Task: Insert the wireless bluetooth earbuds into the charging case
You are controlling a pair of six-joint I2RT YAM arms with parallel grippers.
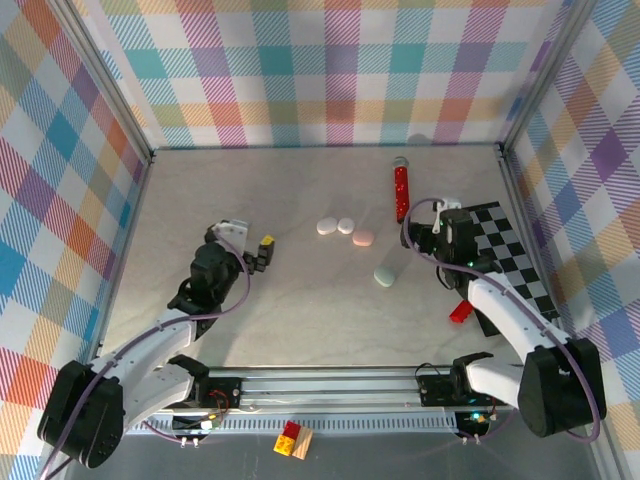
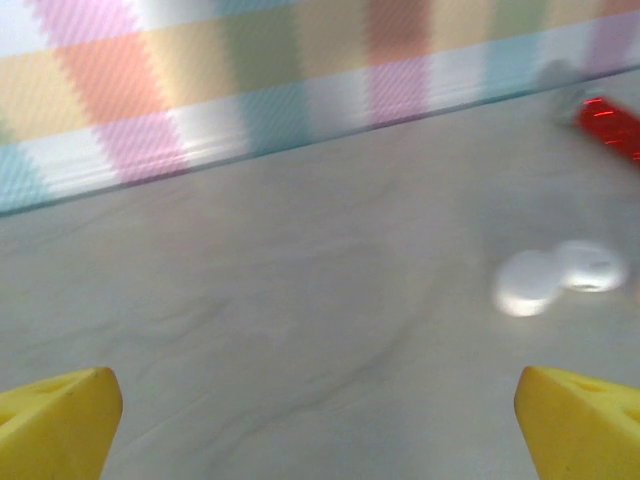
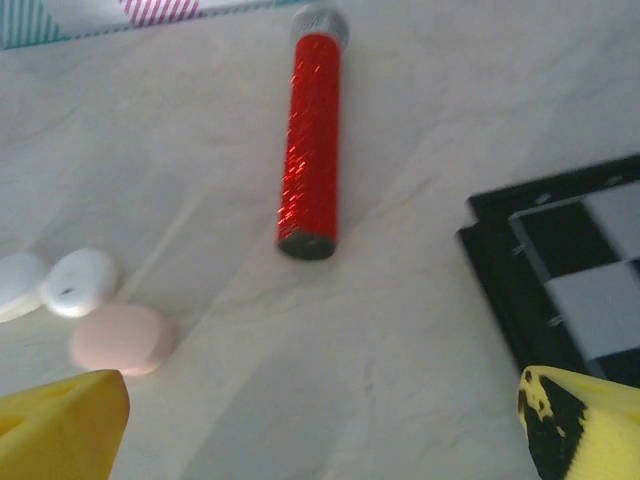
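Lying left of right claw (image 3: 320,425), apart: earbuds (image 3: 82,282)

Top view bright, even, soft shadows; left wrist view blurred (smeared throughout); right wrist view dimmer

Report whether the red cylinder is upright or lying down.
Lying down: the red cylinder rests lengthwise, flat on the table.

Pastel plaid walls (image 1: 300,70) enclose a pale, faintly marbled tabletop (image 1: 300,310) on three sides.
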